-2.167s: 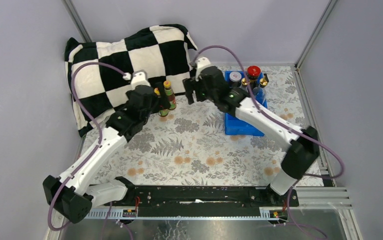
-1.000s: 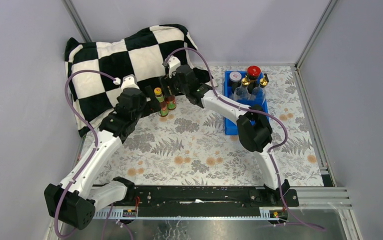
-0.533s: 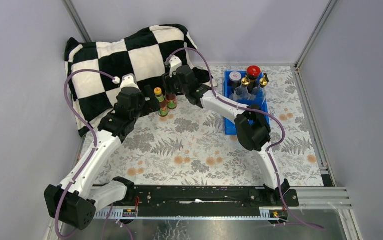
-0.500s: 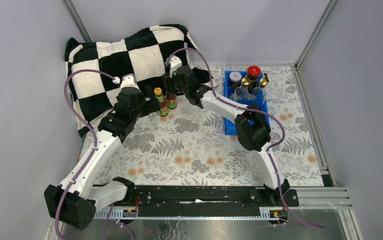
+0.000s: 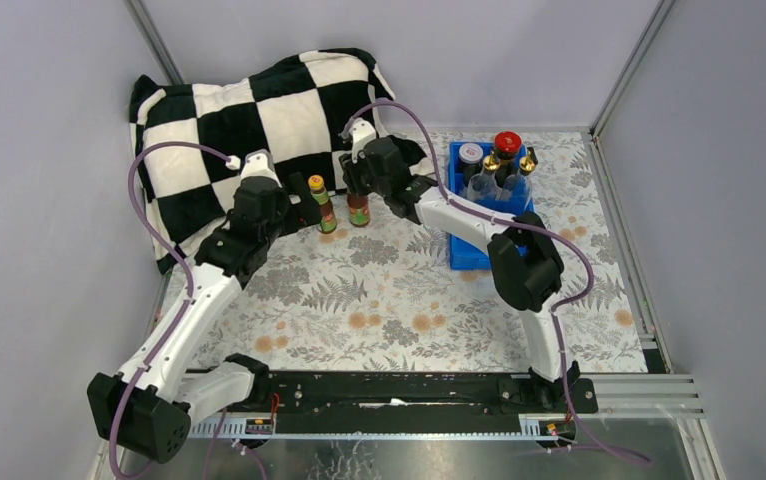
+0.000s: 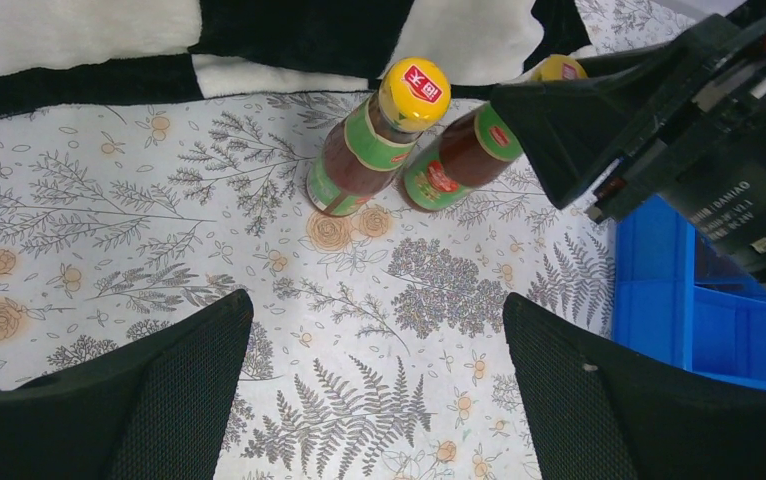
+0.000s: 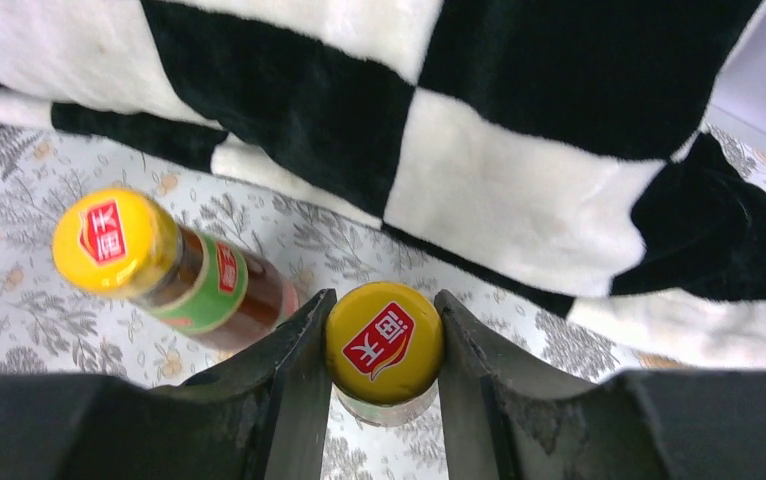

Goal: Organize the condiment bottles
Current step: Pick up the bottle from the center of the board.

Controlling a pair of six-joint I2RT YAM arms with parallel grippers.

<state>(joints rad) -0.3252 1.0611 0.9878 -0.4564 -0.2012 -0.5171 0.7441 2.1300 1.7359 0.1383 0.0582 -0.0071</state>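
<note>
Two yellow-capped dark sauce bottles stand on the floral cloth in front of the pillow. My right gripper (image 5: 358, 188) is shut on the cap of the right bottle (image 5: 359, 210); in the right wrist view the cap (image 7: 384, 342) sits tight between both fingers. I cannot tell whether this bottle is lifted. The other bottle (image 5: 323, 216) stands free just to the left and also shows in the right wrist view (image 7: 169, 262). My left gripper (image 5: 297, 208) is open and empty beside it. In its wrist view (image 6: 374, 320) both bottles (image 6: 369, 150) (image 6: 456, 160) stand ahead.
A blue divided tray (image 5: 479, 255) at the back right holds a white-lidded jar (image 5: 470, 153), a red-lidded jar (image 5: 506, 142), gold-spouted bottles (image 5: 490, 166) and shakers. A black-and-white checked pillow (image 5: 249, 110) lies right behind the two bottles.
My right gripper has moved right with its bottle, opening a gap to the other bottle. The left arm has barely moved.
</note>
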